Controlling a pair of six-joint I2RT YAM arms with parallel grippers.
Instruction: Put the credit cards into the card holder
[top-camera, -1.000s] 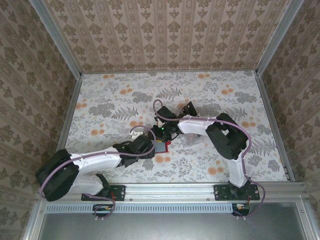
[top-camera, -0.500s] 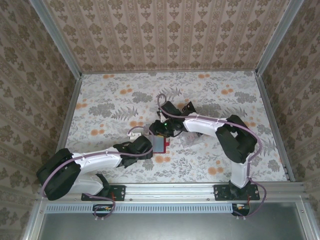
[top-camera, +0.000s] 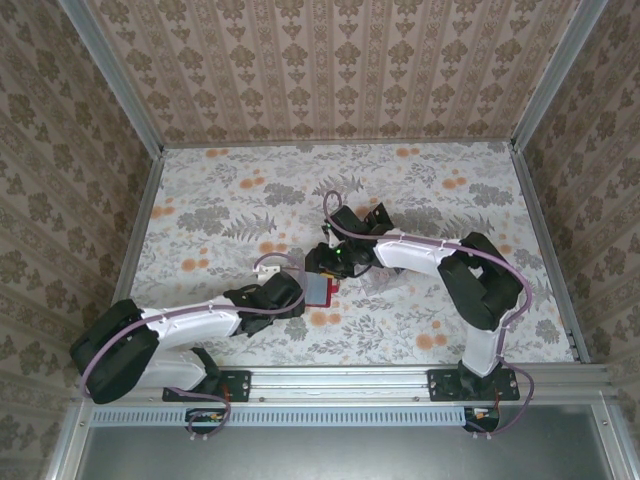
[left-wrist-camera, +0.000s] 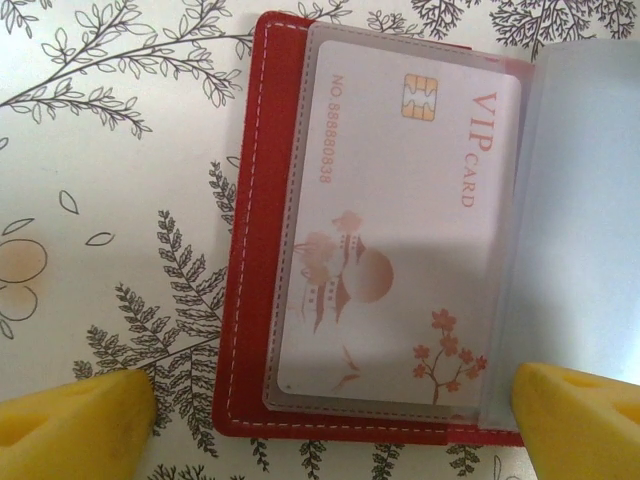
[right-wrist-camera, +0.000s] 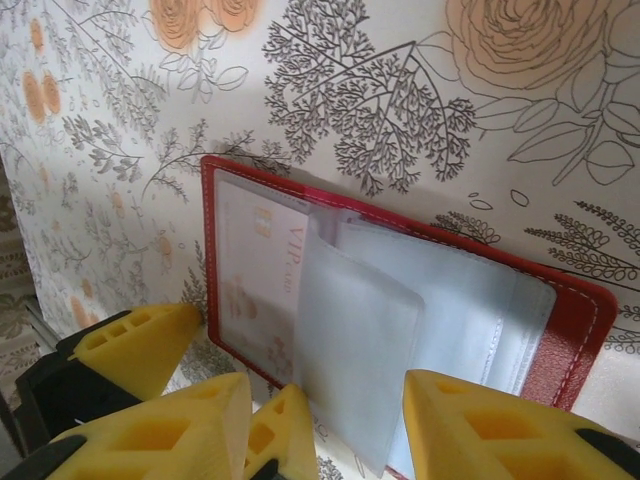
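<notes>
The red card holder (left-wrist-camera: 240, 300) lies open on the floral table, also seen from above (top-camera: 321, 291). A pale credit card (left-wrist-camera: 400, 230) marked VIP CARD, with a gold chip, sits inside its clear left sleeve. My left gripper (left-wrist-camera: 330, 420) is open wide, hovering over the holder's near edge; one fingertip (left-wrist-camera: 75, 425) is over the table, the other (left-wrist-camera: 580, 420) at a loose sleeve. My right gripper (right-wrist-camera: 330, 440) is open, with a translucent sleeve page (right-wrist-camera: 355, 340) standing up between its fingers, which are not closed on it. From above, both grippers (top-camera: 325, 265) meet at the holder.
The table (top-camera: 220, 220) is covered in a floral sheet and walled by patterned panels on three sides. The two left fingertips (right-wrist-camera: 135, 345) crowd in beside my right fingers in the right wrist view. Metal rail (top-camera: 340, 380) runs along the near edge.
The right arm's elbow has swung out to the right while its gripper stays at the holder. The left arm has hardly moved.
</notes>
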